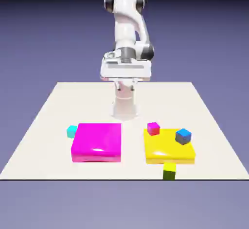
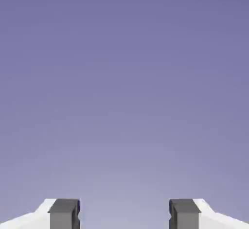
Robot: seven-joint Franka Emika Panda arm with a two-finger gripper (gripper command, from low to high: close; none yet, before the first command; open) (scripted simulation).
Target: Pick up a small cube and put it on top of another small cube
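Observation:
Several small cubes lie on the table in the exterior view. A cyan cube [image 1: 72,131] rests against the far left corner of a flat magenta block [image 1: 96,142]. A magenta cube [image 1: 153,128] sits at the far left corner of a flat yellow block [image 1: 168,148]; whether it is on or behind the block I cannot tell. A blue cube [image 1: 183,136] stands on that block. A yellow-green cube [image 1: 169,171] lies at the table's front edge. My gripper [image 1: 125,77] hangs high over the table's far side, away from every cube. In the hand view the gripper [image 2: 124,214] is open, with only backdrop between its fingertips [image 2: 64,213].
The white table [image 1: 48,111] ends just in front of the yellow-green cube. The two flat blocks lie side by side with a gap between them. The robot's base column [image 1: 125,104] stands behind that gap.

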